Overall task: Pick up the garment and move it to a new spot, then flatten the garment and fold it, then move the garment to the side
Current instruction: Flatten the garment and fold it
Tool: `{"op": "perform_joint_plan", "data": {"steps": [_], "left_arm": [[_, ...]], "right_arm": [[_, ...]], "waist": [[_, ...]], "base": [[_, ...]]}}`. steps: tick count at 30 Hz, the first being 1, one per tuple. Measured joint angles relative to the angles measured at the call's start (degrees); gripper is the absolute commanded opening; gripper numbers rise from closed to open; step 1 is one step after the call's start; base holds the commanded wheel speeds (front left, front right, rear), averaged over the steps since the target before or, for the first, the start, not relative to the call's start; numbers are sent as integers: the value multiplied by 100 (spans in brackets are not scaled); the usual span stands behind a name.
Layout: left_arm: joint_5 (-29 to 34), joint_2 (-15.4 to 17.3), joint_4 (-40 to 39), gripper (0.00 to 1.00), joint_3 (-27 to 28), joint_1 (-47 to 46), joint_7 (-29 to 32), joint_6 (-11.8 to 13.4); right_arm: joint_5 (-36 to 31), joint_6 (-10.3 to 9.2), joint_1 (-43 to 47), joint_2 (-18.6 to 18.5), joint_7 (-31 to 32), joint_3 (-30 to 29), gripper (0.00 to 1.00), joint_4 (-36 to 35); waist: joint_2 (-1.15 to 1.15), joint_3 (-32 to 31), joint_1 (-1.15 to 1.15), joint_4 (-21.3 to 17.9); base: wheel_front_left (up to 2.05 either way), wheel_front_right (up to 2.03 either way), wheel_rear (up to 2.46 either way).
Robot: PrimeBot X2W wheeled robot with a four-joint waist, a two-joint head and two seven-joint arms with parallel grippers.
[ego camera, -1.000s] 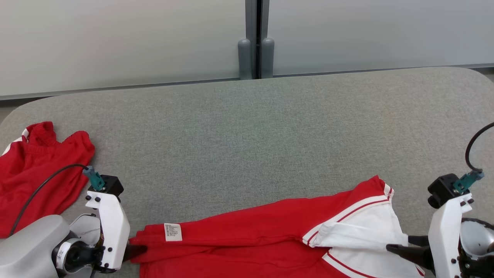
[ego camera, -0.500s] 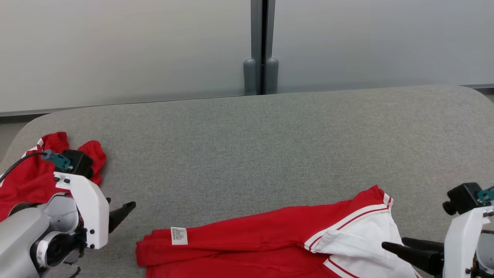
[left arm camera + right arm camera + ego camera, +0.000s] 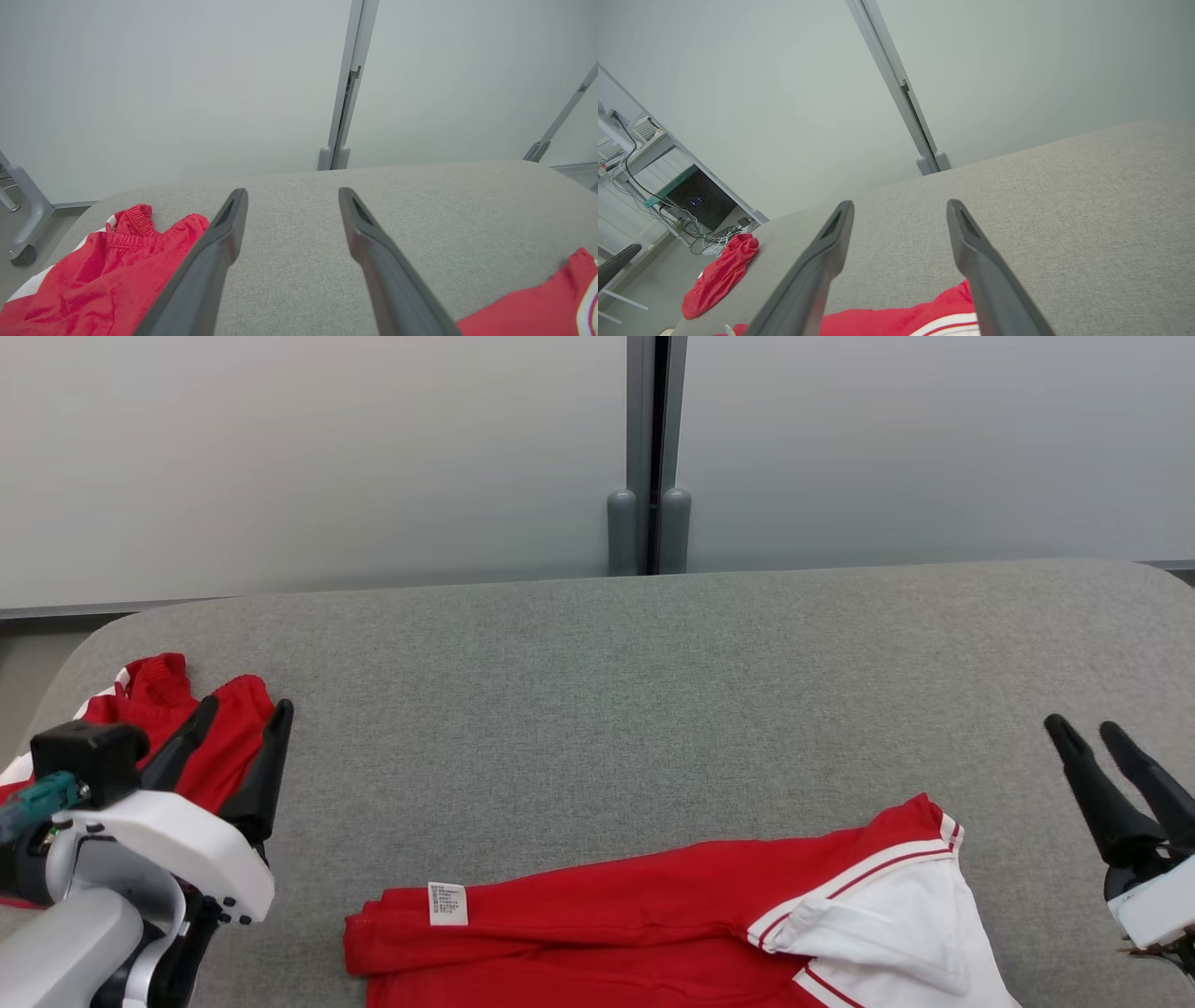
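The left pincer [image 3: 246, 707] is spread wide and empty, over a crumpled red cloth [image 3: 149, 686] at the left edge of the surface [image 3: 597, 709]. The right pincer [image 3: 1081, 724], equally wide and empty, stands near the right edge. Between them, touching neither, the garment [image 3: 607, 915] lies along the near edge, red, with a white panel [image 3: 896, 915] at its right end and a white tag [image 3: 447, 903] near its left.

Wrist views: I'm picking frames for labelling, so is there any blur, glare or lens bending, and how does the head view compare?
Left wrist view: soft even light, no glare, the wall post leaning off vertical. Right wrist view: same flat light, the table slanted. Head view: sharp, straight lines; the label on the shirt shows, print too small to read.
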Motion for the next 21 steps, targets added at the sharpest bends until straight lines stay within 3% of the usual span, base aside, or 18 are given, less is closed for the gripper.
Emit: {"op": "perform_joint_plan", "data": {"steps": [3,6,10,13,14,21], "left_arm": [[121,-113,-83,100,258,348,-446,279],[361,-321,-131,100,800,839,-526,464],[1279,-959,-493,100,1969,1597,-539,513],[1733,-1522,-700,100,2661,2303,-538,308],[2027,-1790,-772,100,2975,2619,-539,112],[2786,-2330,-746,100,3266,2930,-539,-376]], "right_arm": [[-346,0,33,214,-620,-167,100,290],[-766,0,116,424,-1172,-334,100,610],[-1198,0,210,711,-1624,-490,100,1126],[-1412,0,262,827,-1658,-368,100,1550],[-1468,0,262,858,-1597,-186,100,1874],[-1423,0,-42,753,-1419,318,100,2865]], "waist": [[0,-4,0,51],[0,-7,0,101],[0,-6,0,174],[0,-10,0,203],[0,9,0,216],[0,149,0,268]], "base": [[0,0,0],[0,0,0],[0,0,0],[0,0,0],[0,0,0],[0,0,0]]}}
